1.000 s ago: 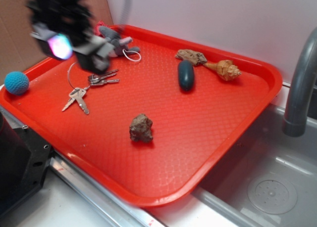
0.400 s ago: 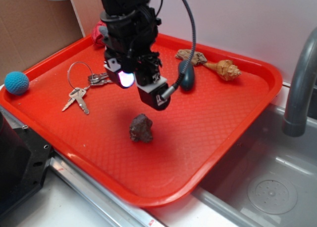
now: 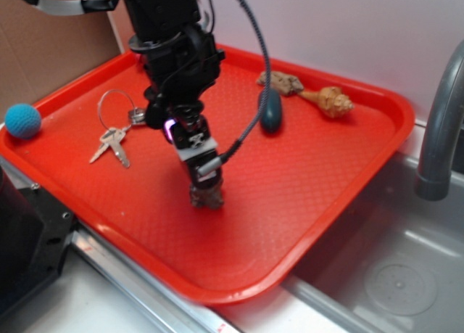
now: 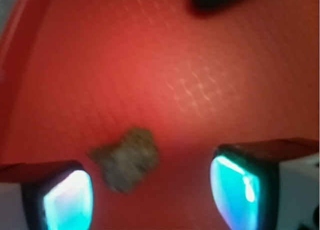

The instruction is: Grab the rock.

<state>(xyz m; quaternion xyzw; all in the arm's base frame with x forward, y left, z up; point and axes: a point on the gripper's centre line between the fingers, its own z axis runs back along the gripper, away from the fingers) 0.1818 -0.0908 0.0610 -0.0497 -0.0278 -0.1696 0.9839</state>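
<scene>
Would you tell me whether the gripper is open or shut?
Open: the wrist view shows the gripper pads apart, the rock lying free between them.

**No readable text in either view**

You had nothing to read here: no words, labels, brand marks, numbers or signs showed on any surface. The red tray [image 3: 341, 166] carried only its moulded diamond texture, the keys [image 3: 110, 143] were too small to show any stamping, and the gripper [image 4: 150, 192] pads [image 4: 67, 200] showed only a plain cyan glow in the blurred wrist view. The rock [image 4: 127, 160] and the cardboard [image 3: 51, 50] behind the tray bore no print that you could make out
</scene>
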